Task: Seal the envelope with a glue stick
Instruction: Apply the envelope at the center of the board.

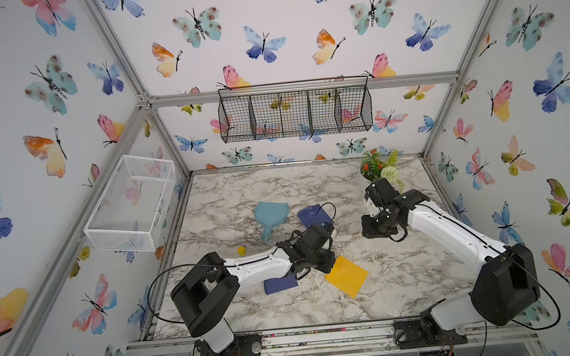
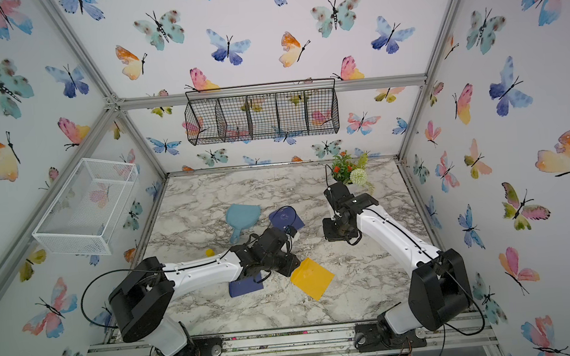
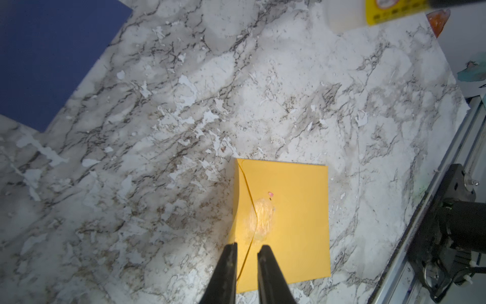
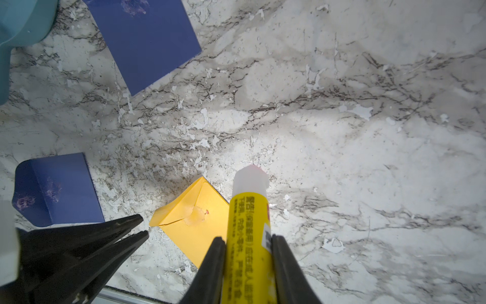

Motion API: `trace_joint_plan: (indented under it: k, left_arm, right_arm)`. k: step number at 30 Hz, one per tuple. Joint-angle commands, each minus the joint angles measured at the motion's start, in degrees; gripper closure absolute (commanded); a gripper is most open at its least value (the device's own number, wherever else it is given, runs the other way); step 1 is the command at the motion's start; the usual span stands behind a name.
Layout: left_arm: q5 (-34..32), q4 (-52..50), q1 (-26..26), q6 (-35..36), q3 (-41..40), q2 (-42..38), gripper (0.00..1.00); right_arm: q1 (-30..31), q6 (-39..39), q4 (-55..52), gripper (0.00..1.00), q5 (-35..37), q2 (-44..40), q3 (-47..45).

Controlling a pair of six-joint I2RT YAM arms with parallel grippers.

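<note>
The yellow envelope (image 1: 349, 278) (image 2: 314, 279) lies flat on the marble table, flap folded over, with a shiny glue smear at the flap's tip (image 3: 263, 218). My left gripper (image 3: 248, 246) (image 4: 145, 225) hovers over the flap's edge near one corner, its fingers a little apart with nothing between them. My right gripper (image 4: 249, 238) is shut on the glue stick (image 4: 247, 210), a yellow tube with its white tip bare, held above the table beside the envelope. The tube also shows at the edge of the left wrist view (image 3: 389, 10). In both top views the tube is hidden by the right gripper (image 1: 374, 229).
Two dark blue envelopes (image 1: 314, 214) (image 1: 281, 285) lie near the left arm. A teal handled dish (image 1: 271, 214) and a small yellow cap (image 1: 241, 250) sit at the left. A potted plant (image 1: 378, 168) stands at the back right. Wire baskets (image 1: 296, 113) (image 1: 129, 205) hang on the walls.
</note>
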Motion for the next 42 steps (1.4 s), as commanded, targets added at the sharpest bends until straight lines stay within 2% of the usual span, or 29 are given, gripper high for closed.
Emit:
trace_joint_plan:
  k: [1,11,16,22,42]
  left_arm:
    - [2.7,-1.6,1.0,0.1,1.0,1.8,0.81]
    - [6.5,1.0,1.1,-1.0,-0.1,4.0,0.83]
    - [7.8,2.2,1.2,-1.2,-0.4,4.2,0.93]
    - [9.0,2.8,1.1,-0.9,-0.3,4.8,0.98]
    - [11.3,3.9,-1.1,-1.1,1.9,10.6,1.0]
  right_arm:
    - [-0.3,-0.3,-0.4,0.98,-0.8,-1.5,-0.9]
    - [-0.4,-0.4,-0.7,0.98,-1.1,-1.8,-0.9]
    - [-0.4,-0.5,-0.9,0.98,-1.2,-1.8,-0.7]
    - [-0.4,-0.5,-1.0,0.98,-1.9,-1.7,-0.8]
    - [-0.4,-0.8,-0.9,0.98,-3.2,-1.8,-2.0]
